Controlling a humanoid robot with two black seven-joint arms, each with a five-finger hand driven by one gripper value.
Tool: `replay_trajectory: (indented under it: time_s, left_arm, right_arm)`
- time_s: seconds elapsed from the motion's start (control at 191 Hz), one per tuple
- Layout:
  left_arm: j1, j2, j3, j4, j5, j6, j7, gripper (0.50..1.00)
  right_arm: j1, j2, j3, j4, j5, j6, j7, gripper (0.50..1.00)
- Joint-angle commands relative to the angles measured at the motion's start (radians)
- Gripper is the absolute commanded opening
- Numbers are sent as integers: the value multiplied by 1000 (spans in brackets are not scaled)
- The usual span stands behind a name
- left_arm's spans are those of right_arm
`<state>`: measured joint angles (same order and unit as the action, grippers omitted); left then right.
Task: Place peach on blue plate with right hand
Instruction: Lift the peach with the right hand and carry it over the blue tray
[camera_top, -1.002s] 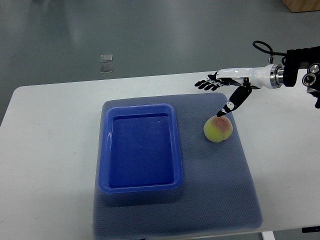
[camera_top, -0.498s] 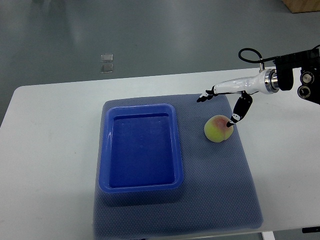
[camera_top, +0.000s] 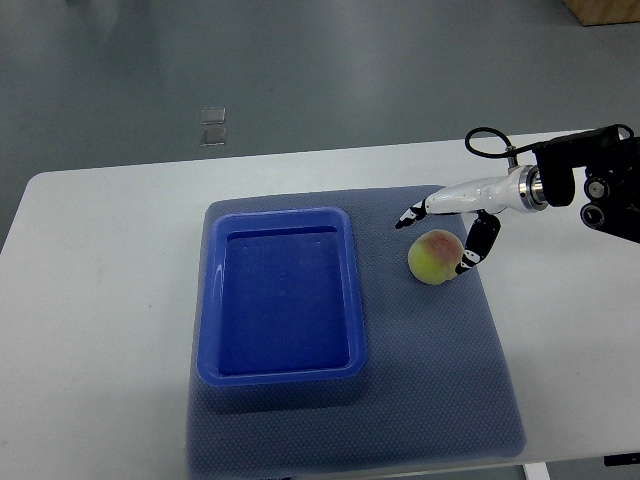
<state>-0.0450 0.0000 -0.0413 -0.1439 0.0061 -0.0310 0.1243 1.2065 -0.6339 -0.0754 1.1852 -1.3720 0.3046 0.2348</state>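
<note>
A yellow-pink peach (camera_top: 435, 257) lies on the grey-blue mat (camera_top: 440, 380), to the right of the blue plate (camera_top: 282, 373), a deep rectangular tray with nothing in it. My right hand (camera_top: 437, 240) reaches in from the right edge and straddles the peach. Its fingers (camera_top: 410, 216) point past the peach's far-left side and its thumb (camera_top: 471, 251) rests against the peach's right side. The fingers are spread and not closed on the fruit. The left arm does not show.
The mat lies on a white table (camera_top: 100, 300) with its far edge along the top and its near edge at the bottom. A cable loop (camera_top: 485, 138) sticks up from the right wrist. A small pale object (camera_top: 212, 126) lies on the floor beyond the table.
My right hand has lowered and come nearer the peach. The thumb has slid from the peach's top to its right side, and the fingers have dropped toward its far-left side. The peach has not moved.
</note>
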Motion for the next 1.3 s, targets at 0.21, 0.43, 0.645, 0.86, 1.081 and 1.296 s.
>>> replay_trajectory:
  time_s: [0.21,0.43,0.645,0.86,1.081,1.296]
  left_arm:
    - [-1,0,0,0,0,0,0,1000]
    - [-1,0,0,0,0,0,0,1000]
    - [-1,0,0,1,0,0,-2,1000]
    - [-1,0,0,1,0,0,0,1000]
    - [-1,0,0,3,0,0,0,1000]
    - [-3,0,1,3,0,0,0,1000]
  right_arm:
    - [-67,48,-3,-79,-70,-58,0,829]
    - [-74,68,-1,-105,-78,-94,-3,646]
    - [-25,100,16,-105,-56,-96,-6,619]
    - [93,224,13,-133,33,-84,-8,621]
    - [128,375,-1,-171,50,-70,3,629]
    - [140,499,-30,-185,65,-50,37,641]
